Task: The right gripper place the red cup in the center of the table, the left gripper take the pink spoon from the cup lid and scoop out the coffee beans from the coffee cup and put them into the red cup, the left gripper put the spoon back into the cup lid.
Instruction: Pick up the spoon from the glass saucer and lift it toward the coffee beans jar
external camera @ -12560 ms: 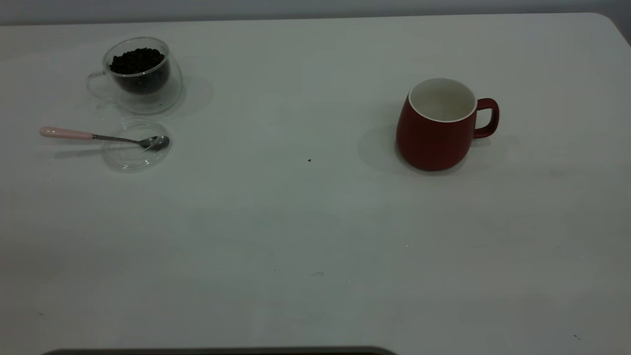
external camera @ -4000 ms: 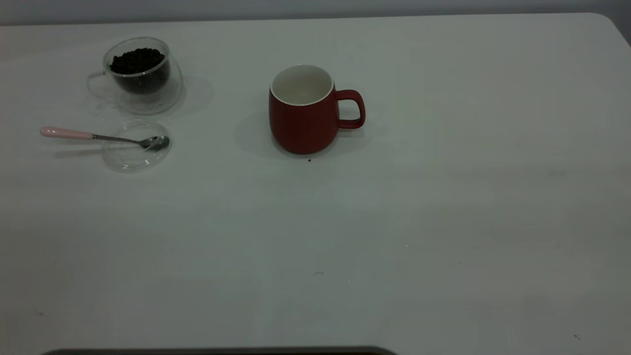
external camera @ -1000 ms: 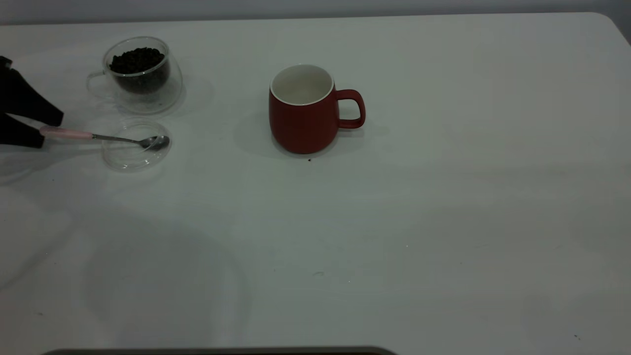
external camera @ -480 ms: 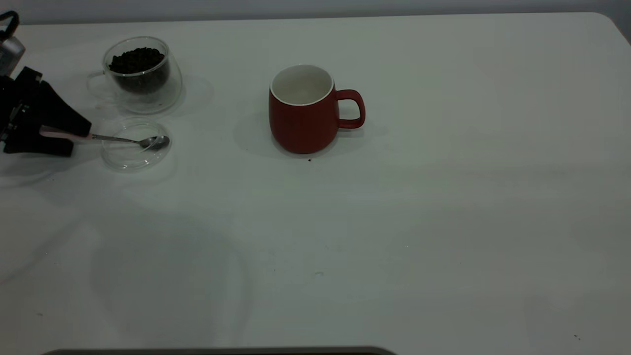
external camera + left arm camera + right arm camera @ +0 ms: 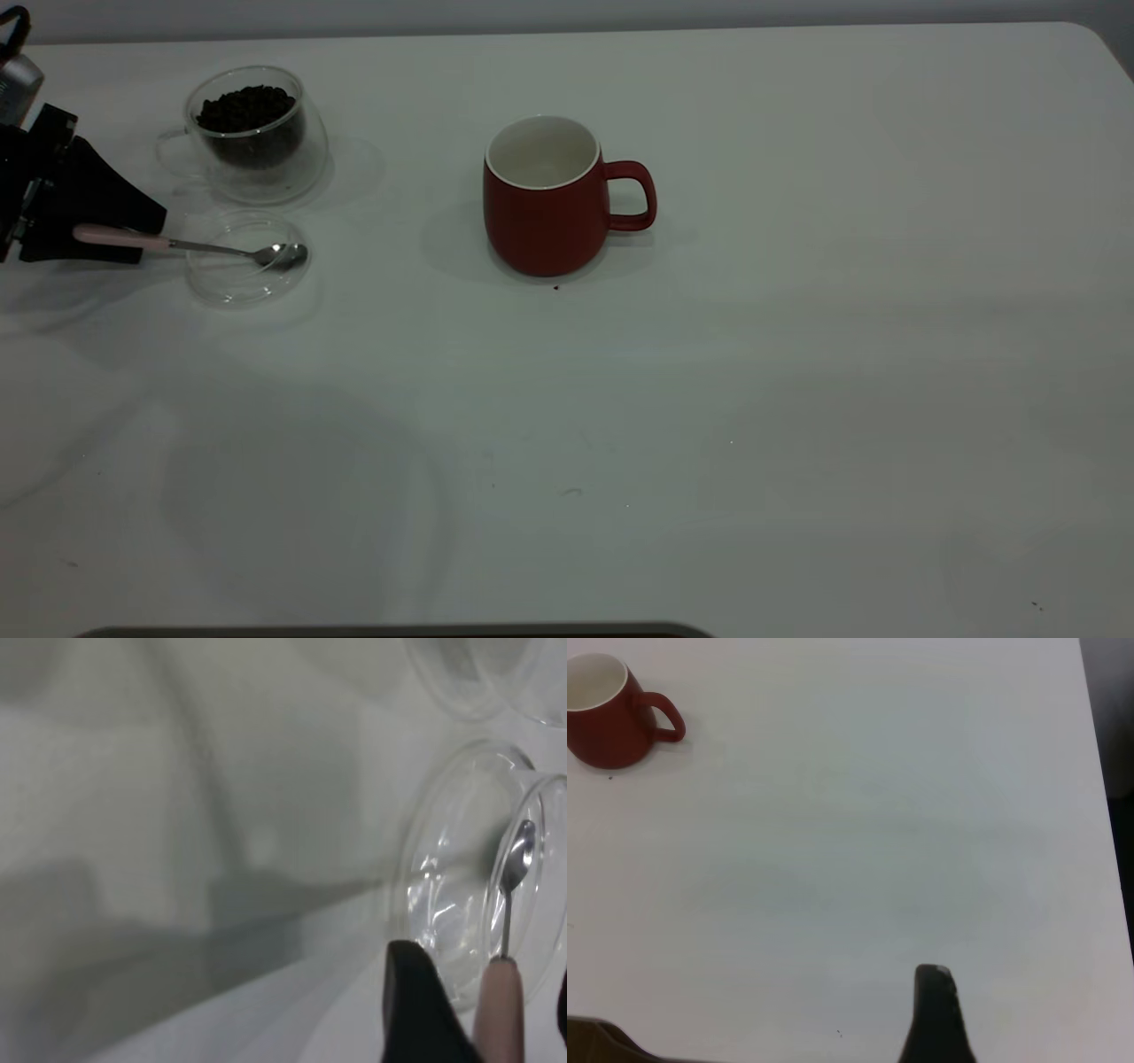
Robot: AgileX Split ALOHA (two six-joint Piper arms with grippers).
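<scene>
spoon handle and fingers only show their closeness in the left wrist view: the pink spoon (image 5: pixel 501 992) runs its pale handle between two dark fingers (image 5: pixel 416 1010), one just beside it and the other only a sliver at the frame's edge, and whether they press the handle cannot be told. the exterior view gives the wider layout. in it the left gripper (image 5: pixel 133 235) sits at about nine o'clock on the table (image 5: pixel 709 399), its black fingers straddling the handle end of the pink spoon (image 5: pixel 124 237), which points toward three o'clock. the spoon's metal bowl lies inside the cup lid (image 5: pixel 246 261), a shallow clear disc with nothing else in it; the left wrist view shows the same cup lid (image 5: pixel 443 904) with the bowl over its glass. just beyond the lid, toward twelve o'clock, the coffee cup (image 5: pixel 257 133) stands upright with coffee beans (image 5: pixel 245 108) heaped nearly to its rim. the red cup (image 5: pixel 545 199) stands upright near the table's centre, slightly toward twelve o'clock, handle pointing to three o'clock, its white inside showing no beans. only the right wrist view shows the right gripper (image 5: pixel 936 1019), one dark finger over bare table well apart from the red cup (image 5: pixel 607 713); whether it is parted or closed cannot be told.
</scene>
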